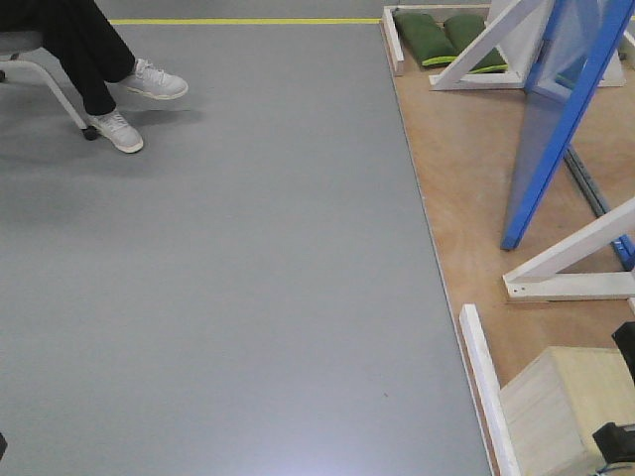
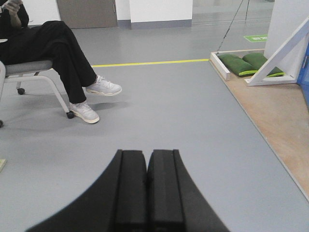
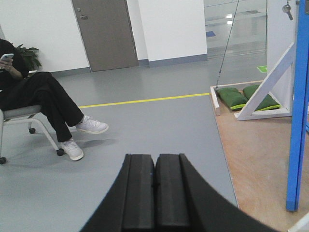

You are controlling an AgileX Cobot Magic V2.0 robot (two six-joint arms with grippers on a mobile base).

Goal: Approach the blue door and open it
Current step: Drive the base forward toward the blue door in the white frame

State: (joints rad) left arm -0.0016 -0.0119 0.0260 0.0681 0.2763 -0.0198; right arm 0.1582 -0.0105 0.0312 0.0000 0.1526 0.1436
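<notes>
1. Blue and glossy, the blue door stands on a plywood platform at the right of the front view. Its foot lands well in from the platform's left edge. The top and right part of the door run out of frame.
2. In the right wrist view the door is a tall blue strip along the right border, seen almost edge-on. A small silver fitting shows beside it near the top, too small to name.
3. The left wrist view catches only a sliver of blue at its right border.
4. White frame braces slant beside the door. They are cut off by the picture edge, so how they join the door cannot be told.
5. Green sandbags lie in the platform's far left corner, against a white brace.
6. A pale wooden box sits at the platform's near end, partly out of frame.
7. The left gripper has its black pads pressed together with nothing between them, above bare grey floor.
8. The right gripper is likewise closed and empty, near the platform's left edge and well apart from the door.
9. A yellow line crosses the floor up to the platform's far corner.
10. A person in black sits on a wheeled chair at far left with legs crossed. The head is cut off in every view.
</notes>
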